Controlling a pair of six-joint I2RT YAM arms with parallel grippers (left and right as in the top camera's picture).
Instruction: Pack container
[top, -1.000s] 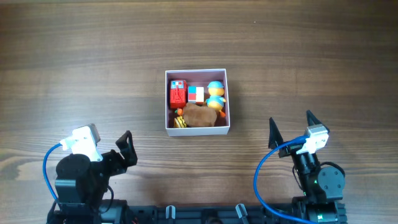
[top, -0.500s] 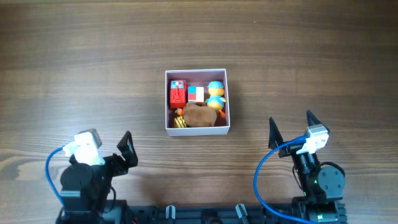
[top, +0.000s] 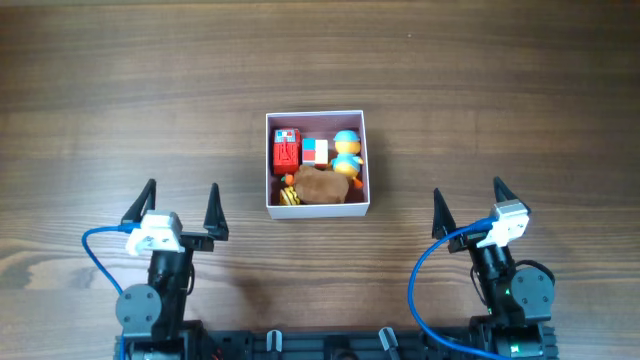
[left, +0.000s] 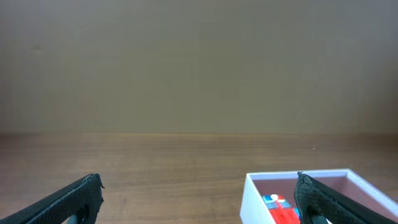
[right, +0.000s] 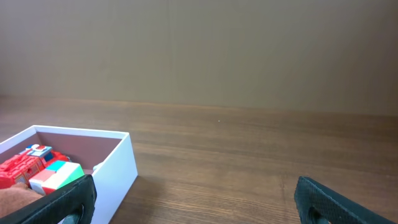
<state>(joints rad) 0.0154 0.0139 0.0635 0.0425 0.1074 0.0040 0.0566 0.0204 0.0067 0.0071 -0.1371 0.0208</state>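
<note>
Jaws on both arms stand spread and empty: the left gripper (top: 181, 190) at lower left of the overhead frame, the right gripper (top: 467, 193) at lower right, and each wrist view shows only its own dark fingertips at the bottom corners with nothing between them. Over the last second the left arm has changed. It was folded low in the corner with its fingers turned sideways, and it is now squared up and pointing up-frame, mirroring the right arm, which has not moved. The container (top: 318, 210) has not shifted either. It lies just above centre of the overhead frame, well apart from both grippers, at the bottom right edge of the left wrist view (left: 255, 199) and the bottom left of the right wrist view (right: 118, 165). It is a shallow square box with thin white walls, a pale pink lining and an open top. Inside I note a red toy (top: 287, 150) at upper left, a colour-block cube (top: 315, 151) beside it, a blue and yellow figure (top: 347, 148) at upper right, a brown plush (top: 320, 186) across the lower half and a striped piece (top: 289, 197) at lower left. I see no item loose on the table (top: 500, 80). My judgement is that packing is finished and the right arm is parked, while the left is still moving.
</note>
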